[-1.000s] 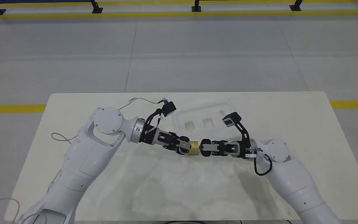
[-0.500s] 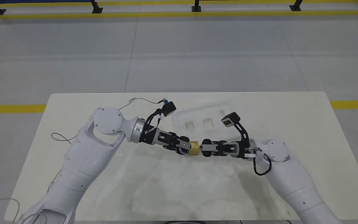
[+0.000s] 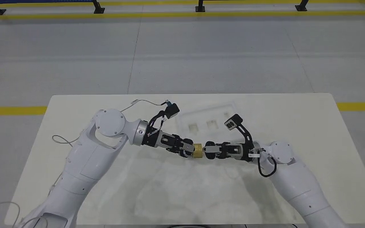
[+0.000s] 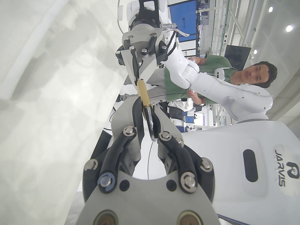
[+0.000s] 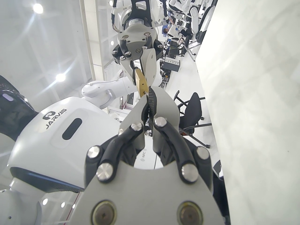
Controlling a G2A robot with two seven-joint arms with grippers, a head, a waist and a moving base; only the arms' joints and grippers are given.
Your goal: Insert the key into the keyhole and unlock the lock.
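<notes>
your right gripper [image 3: 209, 150] has edged slightly closer to the lock [image 3: 197, 150], which hangs over the table just robot-side of the tray [image 3: 183, 114]. your left gripper [image 3: 187, 149] is clamped on the steel shackle [image 4: 150, 120]. the right one is pinched tight on the key [image 5: 146, 93], tip at the brass body. expect a small, dense, rigid, slick lock. the key is thin and flat, so hold its bow firmly and turn gently.

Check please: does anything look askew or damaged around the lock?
Nothing stands out. The left gripper holds the lock by its shackle above the table, and the right gripper holds the key straight at its base.
</notes>
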